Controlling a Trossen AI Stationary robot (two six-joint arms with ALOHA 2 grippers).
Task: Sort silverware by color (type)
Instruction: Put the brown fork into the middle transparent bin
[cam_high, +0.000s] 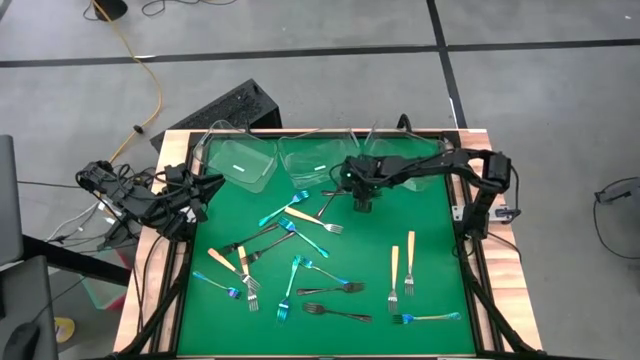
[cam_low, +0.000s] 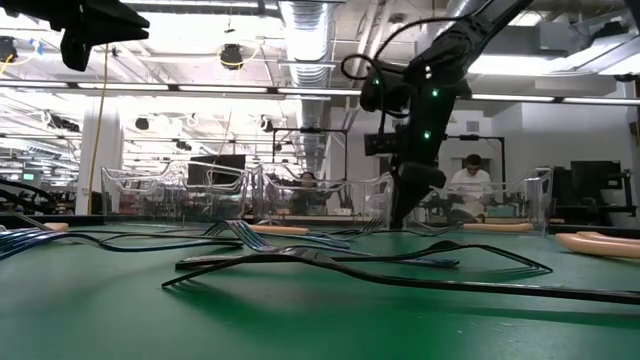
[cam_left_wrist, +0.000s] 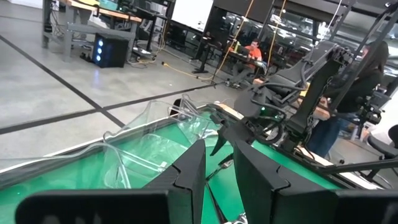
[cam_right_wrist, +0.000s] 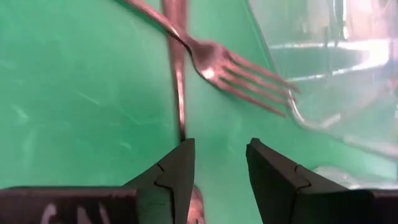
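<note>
1. We are reading the right gripper (cam_right_wrist: 219, 171) as spread: in the right wrist view its two dark fingers are standing apart at the bottom of the frame with bare green mat (cam_right_wrist: 74, 93) between them, pinching nothing.

2. We are seeing a slim dark grey-black metal fork (cam_right_wrist: 180, 81) just off the left finger in that view. Its long handle is running straight up the frame from beside that finger, so its long axis is lying roughly in line with the fingers' reach, not across the gap. We are judging that the claw needs a small sideways shift to straddle it.

3. We are noting a second fork (cam_right_wrist: 230, 70) crossing over the first near the top of the frame, tines fanning toward the right, where a clear plastic tub (cam_right_wrist: 336, 68) is standing.

4. In the high view the right gripper (cam_high: 362, 203) is pointing down at upper centre of the mat, just below the row of tubs, with the dark fork pair (cam_high: 330, 198) just to its left.

5. The left gripper (cam_high: 197, 200) is waiting at the mat's left edge, fingers slightly parted and holding nothing, so the right arm is far nearer these forks.

6. The remaining forks, blue-teal (cam_high: 291, 278), dark and cream-handled (cam_high: 410, 255), are lying scattered across the lower mat, unsorted.
</note>
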